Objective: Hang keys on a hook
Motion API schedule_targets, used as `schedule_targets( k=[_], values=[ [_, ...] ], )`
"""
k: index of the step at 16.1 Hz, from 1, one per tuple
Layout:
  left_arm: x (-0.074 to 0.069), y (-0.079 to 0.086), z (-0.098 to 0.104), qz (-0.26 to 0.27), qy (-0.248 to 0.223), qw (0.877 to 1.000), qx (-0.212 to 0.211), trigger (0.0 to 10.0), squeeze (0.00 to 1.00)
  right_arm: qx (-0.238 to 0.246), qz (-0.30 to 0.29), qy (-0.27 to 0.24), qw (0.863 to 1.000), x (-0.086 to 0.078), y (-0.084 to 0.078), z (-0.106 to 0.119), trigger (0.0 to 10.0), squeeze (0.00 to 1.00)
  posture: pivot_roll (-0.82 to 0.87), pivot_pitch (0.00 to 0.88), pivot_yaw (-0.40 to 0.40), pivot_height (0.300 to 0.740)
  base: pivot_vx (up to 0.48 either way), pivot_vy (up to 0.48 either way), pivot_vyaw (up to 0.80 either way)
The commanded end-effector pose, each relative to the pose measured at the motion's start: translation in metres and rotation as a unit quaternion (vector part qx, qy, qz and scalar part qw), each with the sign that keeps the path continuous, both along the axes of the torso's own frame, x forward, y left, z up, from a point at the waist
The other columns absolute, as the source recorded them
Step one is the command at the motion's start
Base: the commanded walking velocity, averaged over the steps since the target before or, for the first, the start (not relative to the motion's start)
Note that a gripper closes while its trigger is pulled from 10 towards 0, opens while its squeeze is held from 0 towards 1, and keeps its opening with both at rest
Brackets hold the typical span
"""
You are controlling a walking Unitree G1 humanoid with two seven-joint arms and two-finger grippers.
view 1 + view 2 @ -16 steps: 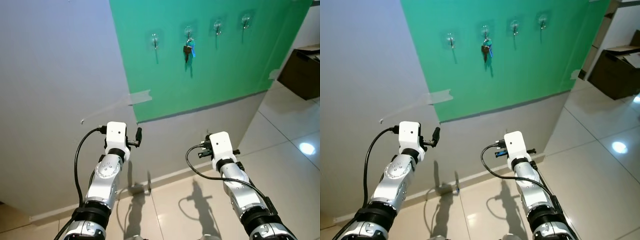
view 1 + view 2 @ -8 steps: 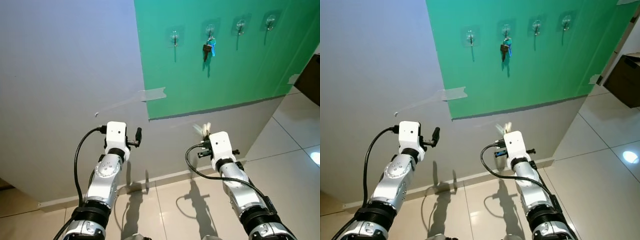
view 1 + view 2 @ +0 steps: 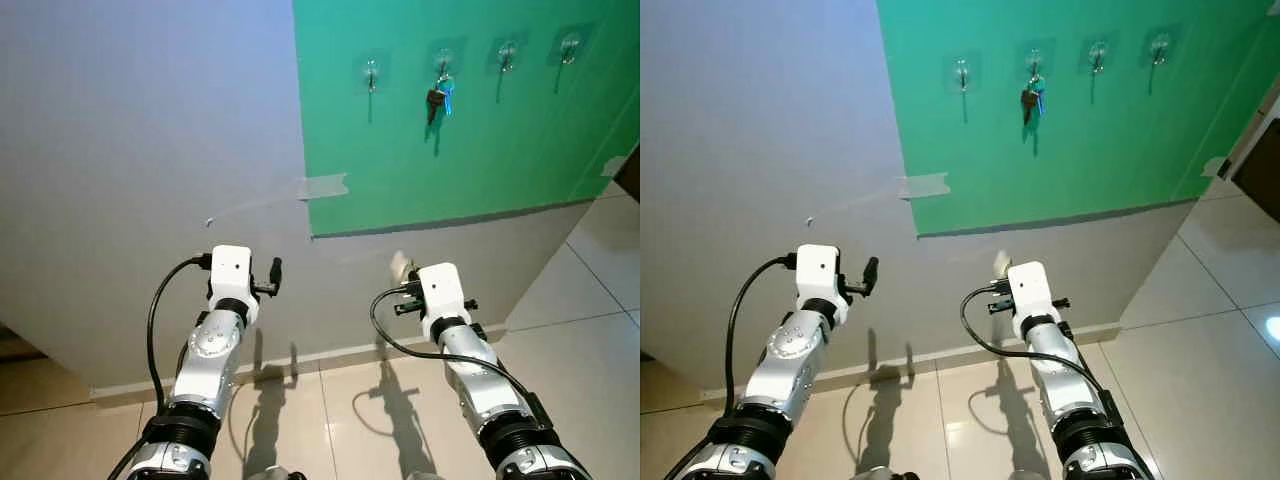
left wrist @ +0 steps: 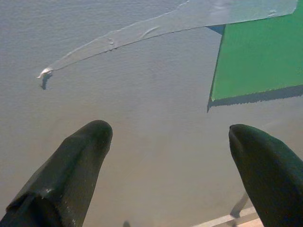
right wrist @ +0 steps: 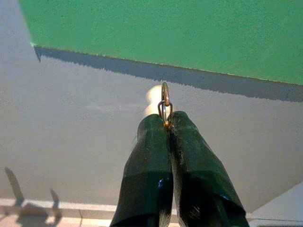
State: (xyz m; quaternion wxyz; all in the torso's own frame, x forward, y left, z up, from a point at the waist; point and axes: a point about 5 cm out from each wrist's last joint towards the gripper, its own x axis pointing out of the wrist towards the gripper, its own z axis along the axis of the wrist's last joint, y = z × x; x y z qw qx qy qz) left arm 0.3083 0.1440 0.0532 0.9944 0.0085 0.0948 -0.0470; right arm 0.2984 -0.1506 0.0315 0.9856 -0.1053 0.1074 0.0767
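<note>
Approach step: right pincer [image 5: 166, 124], lower centre, is clamped on the key ring [image 5: 164, 105]; left pincer [image 4: 170, 142] wide, idle. Next: raise ring to a free hook [image 3: 371, 72], upper right on the green board [image 3: 480, 150].

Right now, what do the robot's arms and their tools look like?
Both arms are shiny silver with round joints and black rings near the bottom. Each wrist carries a white box, with a black cable looping down from it. The left tool has two long, rounded black fingers. The right tool has the same black fingers.
</note>
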Motion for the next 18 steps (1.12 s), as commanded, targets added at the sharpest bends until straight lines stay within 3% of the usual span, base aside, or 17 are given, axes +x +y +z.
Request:
schedule_targets(
  k=[1,4,6,9,12,18],
  values=[
    [-0.0006,0.0027,0.0005,0.007,0.0,1.0,0.006,10.0,0.0,0.006,0.015,-0.018,1.0,0.0036,0.0044,0.008,10.0,0.0,-0.12,0.0,0.08,0.74,0.0,0.0,0.79],
    [-0.0013,0.0042,-0.0002,0.013,0.001,1.0,0.009,10.0,0.0,-0.013,-0.003,-0.015,1.0,0.0051,-0.0013,0.0072,10.0,0.0,-0.12,0.0,0.078,0.74,0.0,0.0,0.25],
    [-0.0014,0.0047,-0.0006,0.014,0.002,1.0,0.012,10.0,0.0,-0.003,0.003,-0.014,1.0,0.0046,0.0006,0.0067,10.0,0.0,-0.12,0.0,0.077,0.74,0.0,0.0,0.0],
    [-0.0017,0.0042,-0.0001,0.012,0.001,1.0,0.012,10.0,0.0,-0.004,0.032,-0.01,0.999,0.0043,0.0083,0.0067,10.0,0.0,-0.11,0.0,0.076,0.74,0.0,0.0,0.8],
    [-0.0014,0.0061,0.0006,0.016,0.0,1.0,0.015,10.0,0.0,-0.001,0.006,-0.008,1.0,0.0045,0.0034,0.005,10.0,0.0,-0.11,0.0,0.079,0.74,0.0,0.0,0.0],
    [-0.0003,0.0049,0.0025,0.007,-0.006,0.999,0.032,10.0,0.0,0.003,0.021,-0.004,1.0,0.0035,0.0077,0.0037,10.0,0.0,-0.11,0.0,0.084,0.74,0.0,0.0,0.0]
  ],
)
